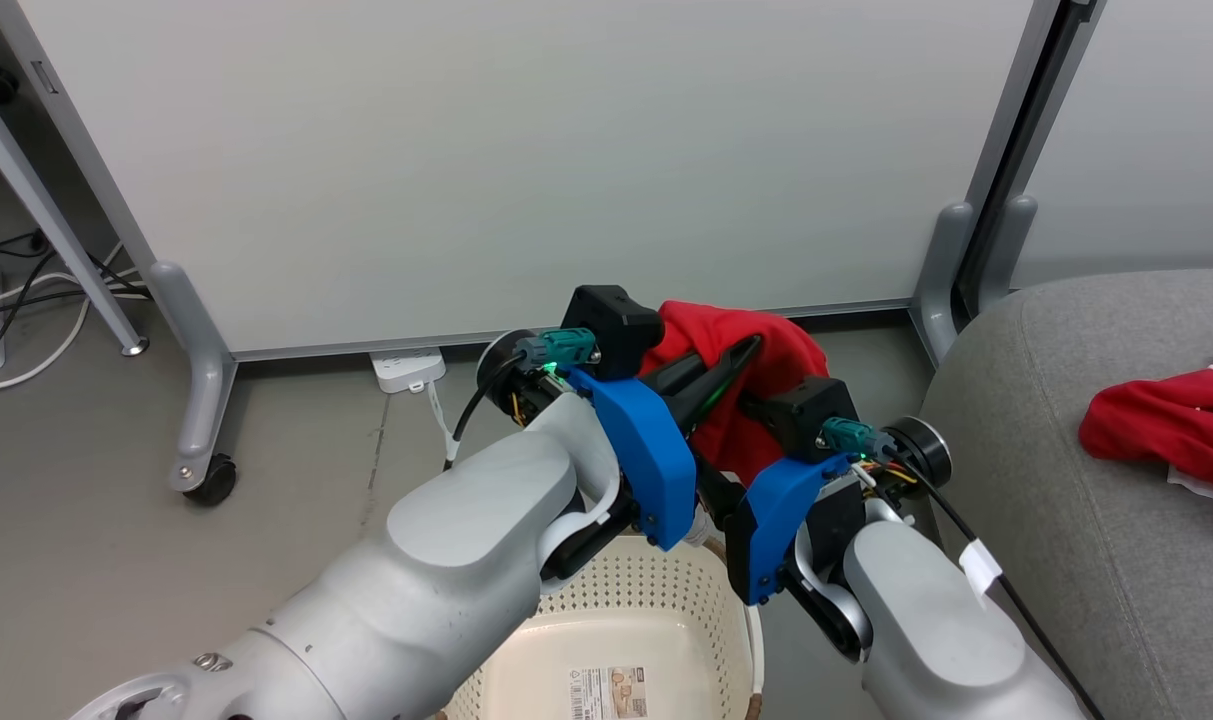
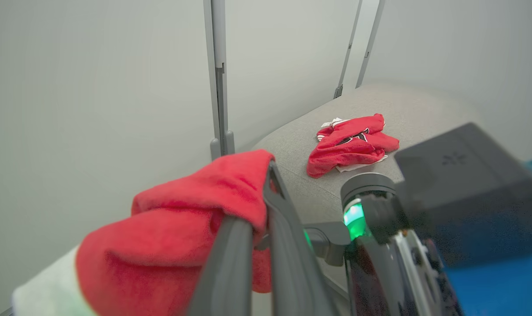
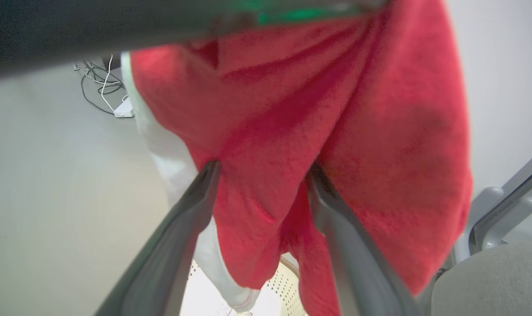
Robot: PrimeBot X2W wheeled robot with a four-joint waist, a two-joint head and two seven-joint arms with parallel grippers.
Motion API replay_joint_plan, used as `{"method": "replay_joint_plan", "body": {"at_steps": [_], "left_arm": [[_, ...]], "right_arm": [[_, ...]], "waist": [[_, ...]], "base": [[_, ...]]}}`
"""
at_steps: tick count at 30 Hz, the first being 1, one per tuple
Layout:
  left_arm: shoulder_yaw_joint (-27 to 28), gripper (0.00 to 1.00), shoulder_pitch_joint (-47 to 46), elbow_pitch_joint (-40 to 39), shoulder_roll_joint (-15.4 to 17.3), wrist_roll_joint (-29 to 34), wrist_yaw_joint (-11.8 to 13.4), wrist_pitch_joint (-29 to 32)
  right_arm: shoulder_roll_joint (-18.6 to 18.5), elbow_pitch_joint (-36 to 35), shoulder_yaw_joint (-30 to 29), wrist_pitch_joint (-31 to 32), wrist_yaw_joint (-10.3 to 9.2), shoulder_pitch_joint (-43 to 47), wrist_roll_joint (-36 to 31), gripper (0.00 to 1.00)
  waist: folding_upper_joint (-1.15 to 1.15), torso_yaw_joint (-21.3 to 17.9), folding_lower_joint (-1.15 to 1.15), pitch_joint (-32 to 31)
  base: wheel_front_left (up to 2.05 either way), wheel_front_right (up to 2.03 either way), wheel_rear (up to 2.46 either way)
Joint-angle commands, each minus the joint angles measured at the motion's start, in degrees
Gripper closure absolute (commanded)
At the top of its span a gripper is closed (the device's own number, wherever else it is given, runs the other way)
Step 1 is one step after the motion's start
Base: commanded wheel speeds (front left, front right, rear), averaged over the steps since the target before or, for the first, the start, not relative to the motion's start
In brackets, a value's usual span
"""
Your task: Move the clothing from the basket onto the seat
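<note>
One red piece of clothing [image 1: 766, 380] hangs in the air above the cream basket [image 1: 656, 580], pinched in my left gripper [image 1: 746, 352], which is shut on its top fold [image 2: 195, 219]. In the right wrist view my right gripper [image 3: 261, 175] stands open, fingers wide apart, with the red cloth [image 3: 292, 109] and its white trim drooping between and in front of them. The basket's perforated wall [image 3: 287, 281] shows below. A second red garment [image 1: 1166, 420] lies crumpled on the grey seat [image 1: 1046, 480] at the right; the left wrist view has it [image 2: 353, 145] on the cushion [image 2: 301, 136].
White partition panels stand close behind, on grey feet [image 1: 196, 400] with a caster. A white power strip [image 1: 406, 368] lies on the floor at the panel's base, and cables trail at the far left by a slanted table leg [image 1: 56, 230]. A sticker [image 1: 606, 692] marks the basket's bottom.
</note>
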Motion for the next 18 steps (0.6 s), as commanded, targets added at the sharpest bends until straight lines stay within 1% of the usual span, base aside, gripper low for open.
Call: {"method": "replay_joint_plan", "body": {"at_steps": [1,6,7,8,9,18], "left_arm": [[-0.21,1.00,0.57,-0.53,0.05,-0.41,-0.20,0.10],[-0.29,1.00,1.03,-1.26,0.05,-0.80,-0.20,0.28],[-0.31,1.00,1.04,-1.34,0.05,-0.80,-0.20,0.31],[-0.31,1.00,1.06,-1.43,0.06,-0.80,-0.20,0.36],[-0.31,1.00,1.08,-1.48,0.06,-0.83,-0.20,0.45],[-0.30,1.00,1.44,-0.74,0.05,-0.93,-0.20,0.64]], "right_arm": [[0.19,1.48,0.81,-1.07,-0.04,-1.95,1.02,0.00],[0.35,5.19,2.42,-3.21,-0.04,-4.42,3.08,0.00],[0.34,5.93,2.45,-3.75,-0.04,-4.82,3.40,0.18],[0.35,6.61,2.24,-4.17,-0.04,-5.19,3.44,0.68],[0.38,7.27,2.16,-4.67,-0.04,-5.44,3.38,1.00],[0.45,11.05,4.02,-7.47,-0.04,-6.40,4.27,1.00]], "waist": [[0.00,-0.07,0.00,-0.10],[0.00,-0.14,0.00,-0.39],[0.00,-0.14,0.00,-0.45],[0.00,-0.13,0.00,-0.53],[0.00,-0.09,0.00,-0.60],[0.00,-0.31,0.00,-1.01]], "base": [[0.00,0.00,0.00],[0.00,0.00,0.00],[0.00,0.00,0.00],[0.00,0.00,0.00],[0.00,0.00,0.00],[0.00,0.00,0.00]]}}
